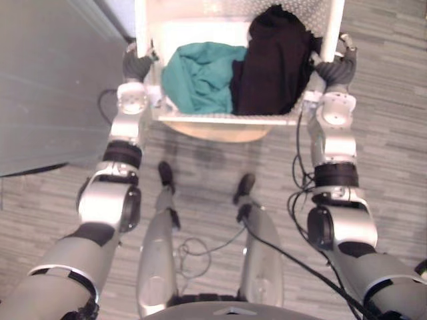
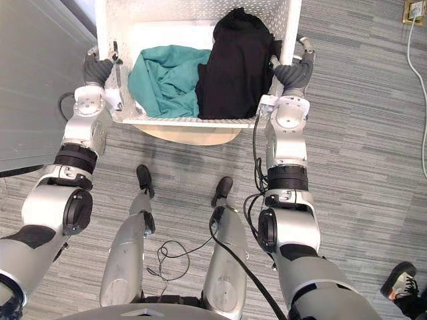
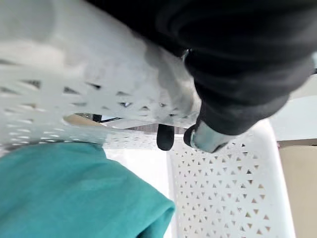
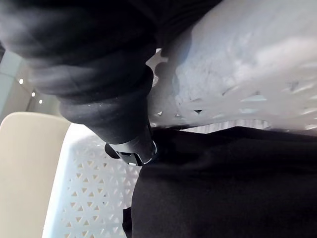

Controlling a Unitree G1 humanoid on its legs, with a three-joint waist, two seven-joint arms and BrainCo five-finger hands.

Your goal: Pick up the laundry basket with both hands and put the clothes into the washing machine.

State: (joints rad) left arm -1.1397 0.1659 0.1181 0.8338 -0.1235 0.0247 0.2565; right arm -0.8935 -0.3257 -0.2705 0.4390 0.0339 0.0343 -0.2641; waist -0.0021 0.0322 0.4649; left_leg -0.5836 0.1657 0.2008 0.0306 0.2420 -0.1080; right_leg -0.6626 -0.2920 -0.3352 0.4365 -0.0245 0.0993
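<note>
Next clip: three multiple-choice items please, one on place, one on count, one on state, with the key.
1. Where in the laundry basket does the teal garment lie?
A) robot's left side B) robot's right side C) hanging over the rim
2. How many garments show in it?
A) one B) two C) four
3. The left robot hand and right robot hand are:
A) hanging free B) flat on the floor C) letting go of the basket's sides
Key: 1A, it lies left of the black garment; 2B, one teal, one black; 3C, each is opening around a side wall.
</note>
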